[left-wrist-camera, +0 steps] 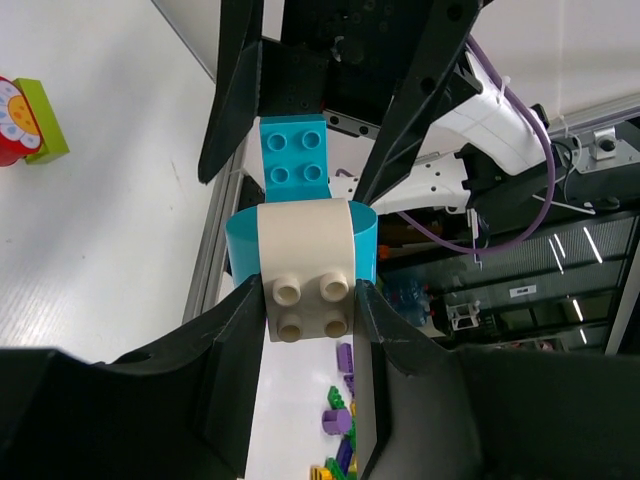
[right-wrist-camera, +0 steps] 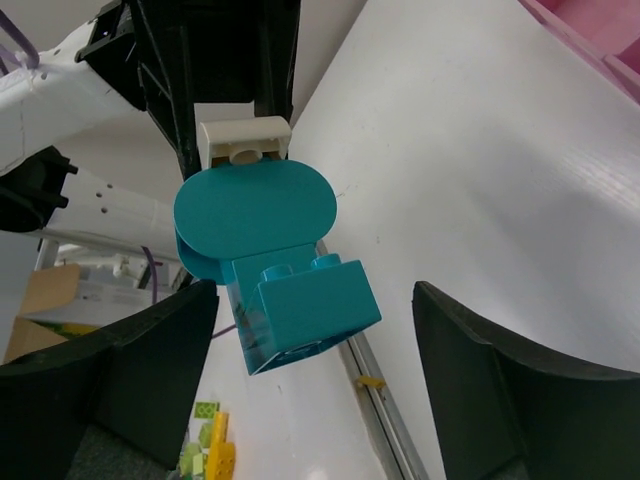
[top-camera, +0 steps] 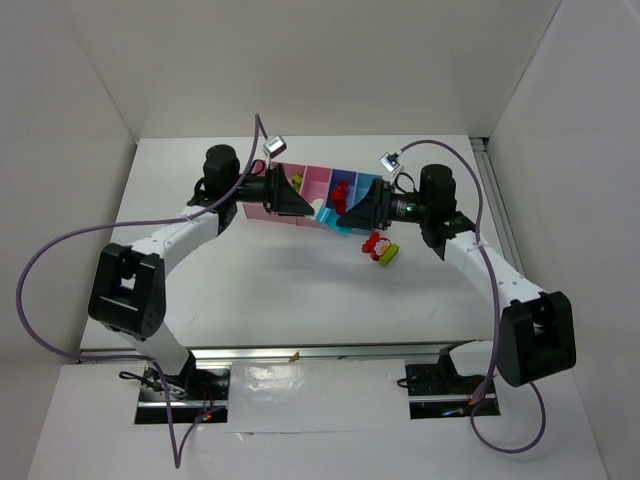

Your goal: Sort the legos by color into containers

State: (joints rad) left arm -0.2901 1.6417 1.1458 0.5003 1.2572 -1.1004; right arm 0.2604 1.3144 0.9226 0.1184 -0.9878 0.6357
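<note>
My left gripper point(top-camera: 306, 207) point(left-wrist-camera: 305, 310) is shut on a white brick point(left-wrist-camera: 308, 280) that is joined to a cyan oval plate point(left-wrist-camera: 240, 245) and a cyan brick point(left-wrist-camera: 296, 160). It holds this clump point(top-camera: 328, 218) in the air in front of the containers point(top-camera: 322, 176). My right gripper point(top-camera: 352, 212) point(right-wrist-camera: 315, 360) is open, its jaws wide on either side of the cyan brick point(right-wrist-camera: 305, 305) without touching it. A clump of red, white and lime green bricks point(top-camera: 380, 248) point(left-wrist-camera: 25, 120) lies on the table to the right.
The joined bins stand at the back centre; a lime green piece point(top-camera: 297, 181) lies in a pink bin and red pieces point(top-camera: 341, 190) in a blue one. A pink bin corner point(right-wrist-camera: 600, 20) shows in the right wrist view. White walls enclose the table.
</note>
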